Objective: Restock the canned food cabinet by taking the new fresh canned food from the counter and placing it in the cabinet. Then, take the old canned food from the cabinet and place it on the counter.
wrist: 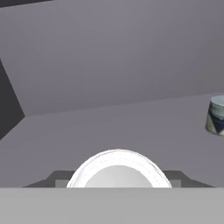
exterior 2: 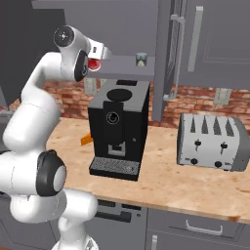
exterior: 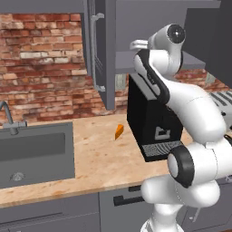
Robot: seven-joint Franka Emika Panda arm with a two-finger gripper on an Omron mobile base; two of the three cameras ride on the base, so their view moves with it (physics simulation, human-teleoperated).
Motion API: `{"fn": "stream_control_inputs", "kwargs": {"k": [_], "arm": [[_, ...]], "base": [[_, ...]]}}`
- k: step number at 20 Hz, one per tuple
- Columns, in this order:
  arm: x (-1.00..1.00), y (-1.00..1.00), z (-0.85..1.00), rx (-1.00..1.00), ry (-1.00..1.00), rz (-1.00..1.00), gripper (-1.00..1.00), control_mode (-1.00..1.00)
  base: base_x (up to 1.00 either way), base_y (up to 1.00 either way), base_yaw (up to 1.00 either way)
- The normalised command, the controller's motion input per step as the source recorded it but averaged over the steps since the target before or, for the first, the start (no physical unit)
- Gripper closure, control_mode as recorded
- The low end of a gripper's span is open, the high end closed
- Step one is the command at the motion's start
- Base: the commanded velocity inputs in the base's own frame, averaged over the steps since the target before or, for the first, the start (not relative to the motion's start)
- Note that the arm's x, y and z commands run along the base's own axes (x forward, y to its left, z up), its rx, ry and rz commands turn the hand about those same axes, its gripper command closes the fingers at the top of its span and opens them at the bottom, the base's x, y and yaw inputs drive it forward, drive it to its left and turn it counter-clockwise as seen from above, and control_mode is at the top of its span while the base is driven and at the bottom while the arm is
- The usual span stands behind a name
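Because the new stock goes on the flat grey shelf of the dark wall cabinet (exterior 2: 128, 60), the two-finger gripper (exterior 2: 96, 64), part-open, clamps the small red can (exterior 2: 93, 64) just above it, the dull grey-blue can (wrist: 215, 114) waiting at its three o'clock.

Behind your work area runs a red brick wall (exterior: 43, 68). A black coffee machine (exterior 2: 119, 128) stands beside a silver toaster (exterior 2: 211, 142), with grey drawers (exterior 2: 195, 227) below, and a sink (exterior: 36, 154) with its faucet (exterior: 9, 118) sits to the left.
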Motion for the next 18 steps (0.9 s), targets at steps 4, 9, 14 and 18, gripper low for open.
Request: {"fn": "stream_control_inputs", "kwargs": {"k": [4, 9, 14, 18], "arm": [[0.49, 0.00, -0.36, -0.06, 0.00, 0.00, 1.00, -1.00], [0.59, 0.00, -0.27, -0.04, 0.00, 0.00, -1.00, -1.00], [0.59, 0.00, -0.18, -0.01, -0.02, 0.00, -1.00, -1.00], [0.16, 0.00, 0.00, 0.00, 0.00, 0.00, -1.00, -1.00]], "base": [[0.00, 0.00, 0.00], [0.00, 0.00, 0.00], [0.00, 0.00, 0.00], [0.00, 0.00, 0.00]]}}
